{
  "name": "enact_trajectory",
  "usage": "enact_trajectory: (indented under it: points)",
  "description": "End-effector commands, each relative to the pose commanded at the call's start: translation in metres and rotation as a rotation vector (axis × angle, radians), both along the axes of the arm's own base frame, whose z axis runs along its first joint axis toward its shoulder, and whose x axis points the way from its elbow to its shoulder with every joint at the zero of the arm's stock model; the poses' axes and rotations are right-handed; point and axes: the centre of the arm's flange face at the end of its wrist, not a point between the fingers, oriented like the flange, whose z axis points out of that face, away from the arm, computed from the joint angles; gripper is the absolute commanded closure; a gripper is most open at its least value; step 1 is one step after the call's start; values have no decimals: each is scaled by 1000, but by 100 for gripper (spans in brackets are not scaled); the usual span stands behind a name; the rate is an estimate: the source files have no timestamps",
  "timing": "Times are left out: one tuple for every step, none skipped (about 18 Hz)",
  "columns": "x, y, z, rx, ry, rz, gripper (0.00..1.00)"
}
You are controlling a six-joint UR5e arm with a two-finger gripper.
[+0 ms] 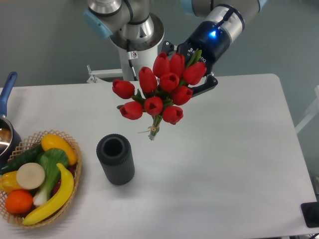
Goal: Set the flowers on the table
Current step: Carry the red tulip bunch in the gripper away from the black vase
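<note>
Red tulip bunch with short green tied stems (162, 87) is held in the air above the white rounded-corner counter (224, 149), stems pointing down. Black two-finger hand (202, 74) is mostly hidden behind the buds, apparently pinching the bunch. Dark grey ribbed cylindrical vase (115, 159) stands upright below-left; wicker basket of toy fruit (40, 177) at left edge.

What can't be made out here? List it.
- Gripper: its fingertips sit behind the flowers, so its grip is unclear.
- Pot: cut off by the left edge.
- Dark object: cut off by the right edge.
- Vase: interior too dark.
</note>
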Motion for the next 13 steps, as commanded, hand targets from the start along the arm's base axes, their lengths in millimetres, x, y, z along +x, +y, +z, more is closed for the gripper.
enact_trajectory:
  points:
    - [0,0,-2,-2,-1,0,63]
    - [1,0,-4,-4,-5,0,63]
    - [1,0,-5,-4,-5,0,63]
    - [1,0,-5,-3,-4,0,63]
    - [0,0,-3,-3,1,0,63]
    - [2,-1,-3,-4,3,1,63]
    - [1,-1,-4,-6,2,3,63]
    - [1,-1,-4,-7,2,4,63]
    - [1,-1,-3,-6,4,4,63]
    - [2,-1,-3,-9,6,4,63]
    - [3,0,-1,-9,10,1,63]
    - [3,0,1,-9,14,2,63]
    - [3,1,2,-9,18,1,63]
